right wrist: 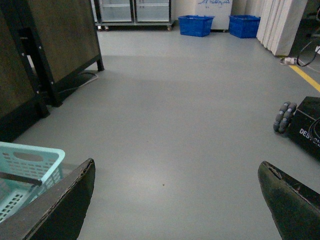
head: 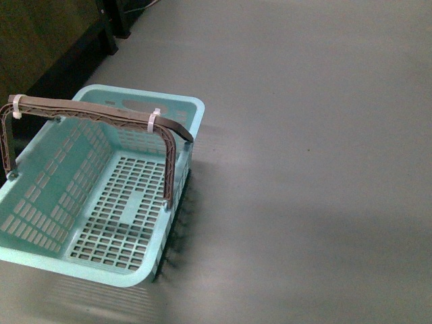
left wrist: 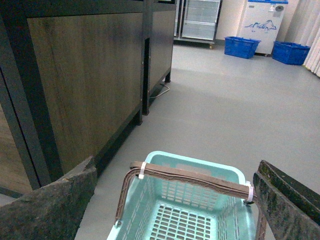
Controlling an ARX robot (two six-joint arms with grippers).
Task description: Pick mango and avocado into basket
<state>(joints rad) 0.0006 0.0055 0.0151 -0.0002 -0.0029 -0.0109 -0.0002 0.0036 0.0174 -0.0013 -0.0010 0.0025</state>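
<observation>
Left gripper [left wrist: 177,162] spread above basket [left wrist: 210,197]; blue crates [left wrist: 241,46] in wrist views alone.

The basket [head: 94,268] is cropped in the front and 2 wrist views.

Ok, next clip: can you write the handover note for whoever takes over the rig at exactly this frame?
Left gripper: open, holding nothing, hanging over the basket.
Right gripper: open, holding nothing, over bare grey floor beside the basket.
Basket: upright on the floor, toward the robot's left, next to a dark wooden cabinet. Its handle is raised and its slotted bottom is bare.
Mango and avocado: not in any view.
Done: nothing is in the basket yet.
Left: find both fruits, pick each one and place it in the basket.
</observation>
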